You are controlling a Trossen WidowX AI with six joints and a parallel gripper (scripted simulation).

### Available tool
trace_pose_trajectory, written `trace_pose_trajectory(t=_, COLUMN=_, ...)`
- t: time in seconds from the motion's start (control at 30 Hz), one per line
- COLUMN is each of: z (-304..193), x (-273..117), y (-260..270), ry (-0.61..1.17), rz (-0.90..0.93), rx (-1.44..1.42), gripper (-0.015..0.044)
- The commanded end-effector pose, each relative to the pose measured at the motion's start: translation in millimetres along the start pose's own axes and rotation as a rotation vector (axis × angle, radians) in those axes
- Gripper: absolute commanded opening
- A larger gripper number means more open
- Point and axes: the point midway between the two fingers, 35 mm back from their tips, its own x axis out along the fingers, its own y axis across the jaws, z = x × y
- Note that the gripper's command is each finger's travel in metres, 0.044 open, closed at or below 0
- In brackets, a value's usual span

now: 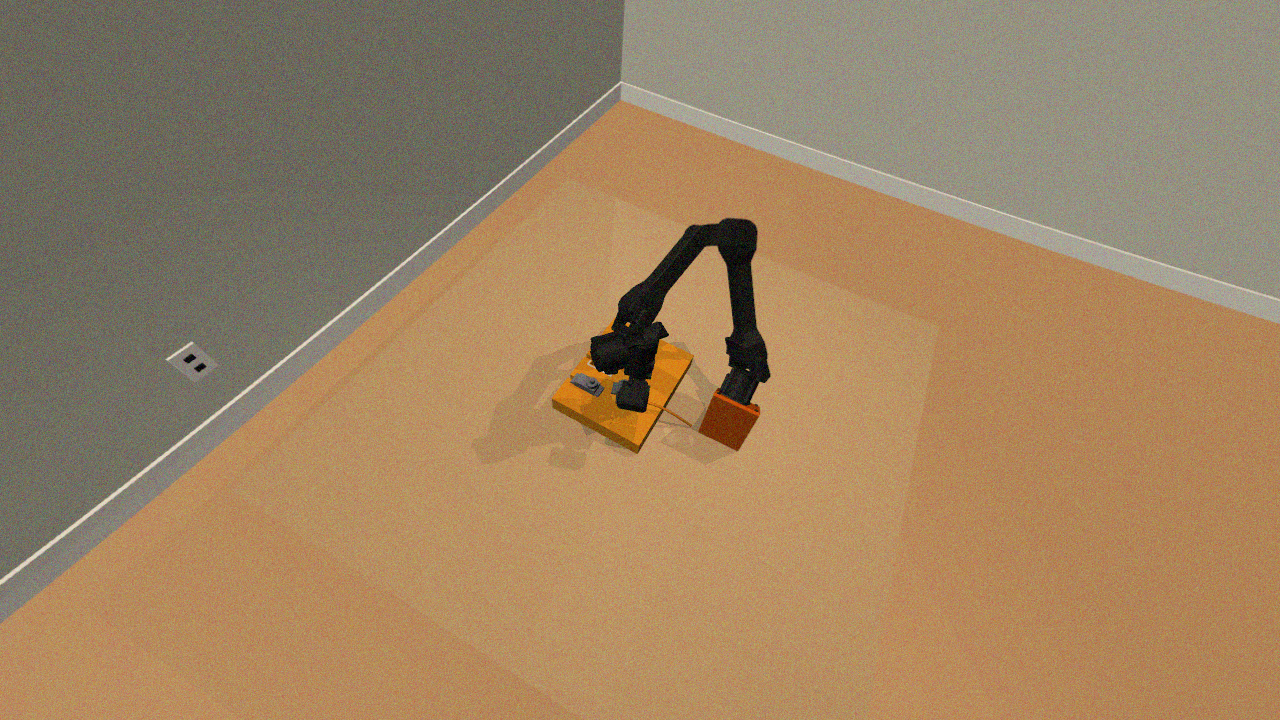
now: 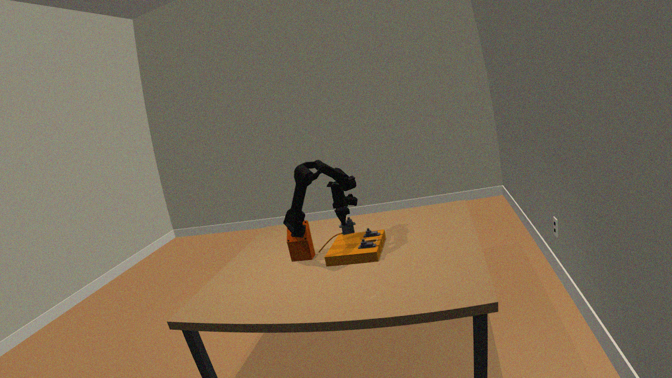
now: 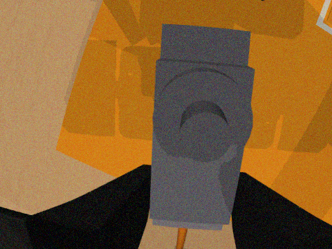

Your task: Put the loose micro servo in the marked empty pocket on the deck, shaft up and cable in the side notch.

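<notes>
While my arm (image 2: pixel 300 188) rises from its orange base block (image 2: pixel 300 244) and folds at the elbow into a steep arch, my forearm drops almost straight down over the far-left corner of the deck (image 2: pixel 355 251). My claw (image 2: pixel 346 224) points downward there, clamped on the loose micro servo (image 3: pixel 201 131), with one dark finger pressed against each long side of its grey body. From my wrist I look right down on the servo's top: the round output shaft faces up toward me, and the body stands upright in the grip. Its orange cable (image 3: pixel 181 240) trails from the near end, back toward the base block. On the exterior view the servo appears to sit just above the deck's surface, though I cannot tell whether its underside touches. Two other servos (image 2: pixel 368 238) sit seated farther right on the deck. A pale outline (image 3: pixel 324 14) shows at the right edge of my wrist view. All of it stands on the worktop (image 2: pixel 422 282).
</notes>
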Motion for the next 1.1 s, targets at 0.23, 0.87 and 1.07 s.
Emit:
trace_pose_trajectory(t=0.23, z=32, x=-2, y=-5, ry=-0.008, rz=-0.003, rx=0.002, gripper=0.0000)
trace_pose_trajectory(t=0.87, z=7, x=-1, y=-77, ry=-0.006, rz=-0.007, rx=0.000, gripper=0.0000)
trace_pose_trajectory(t=1.07, z=7, x=-1, y=-77, ry=-0.005, rz=-0.007, rx=-0.118, gripper=0.0000)
